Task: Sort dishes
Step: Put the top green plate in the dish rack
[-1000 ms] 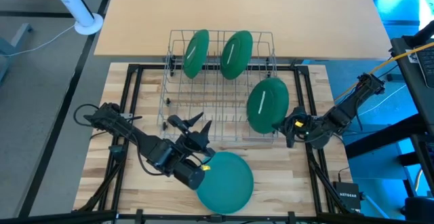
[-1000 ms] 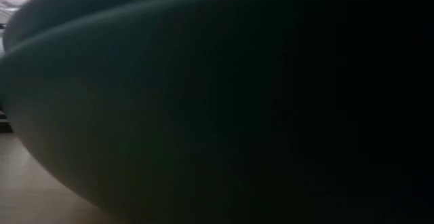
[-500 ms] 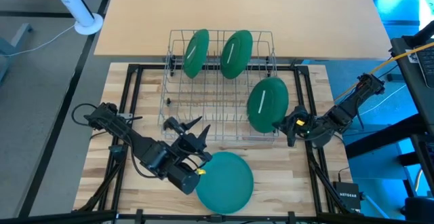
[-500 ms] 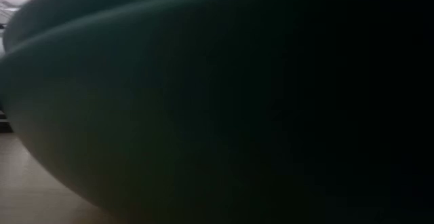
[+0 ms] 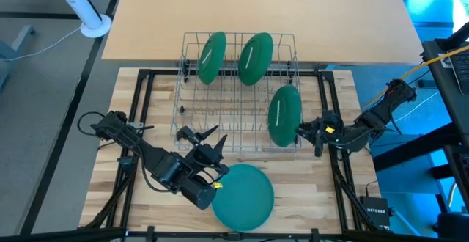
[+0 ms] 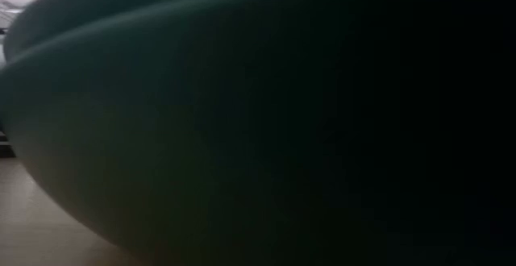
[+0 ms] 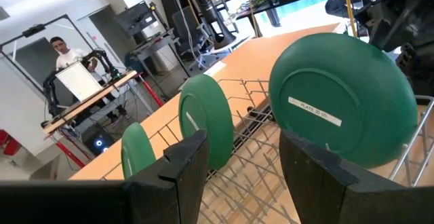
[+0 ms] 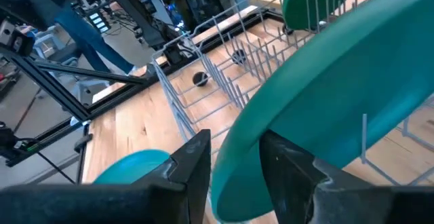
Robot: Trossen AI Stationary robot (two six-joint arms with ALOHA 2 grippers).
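Green plate (image 5: 284, 114) in right end effector (image 5: 306, 130) now stands more upright.

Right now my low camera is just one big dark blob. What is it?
Observer: A teal plate lying flat on the table's near edge, right against your lens.
Operator: Are any plates in the rack?
Observer: Two green plates stand on edge at the wire rack's far end.
Operator: What's the right gripper doing?
Observer: The right gripper is shut on a third plate, at the rack's right side.
Operator: And the left?
Observer: The left gripper hovers open over the rack's near-left corner.
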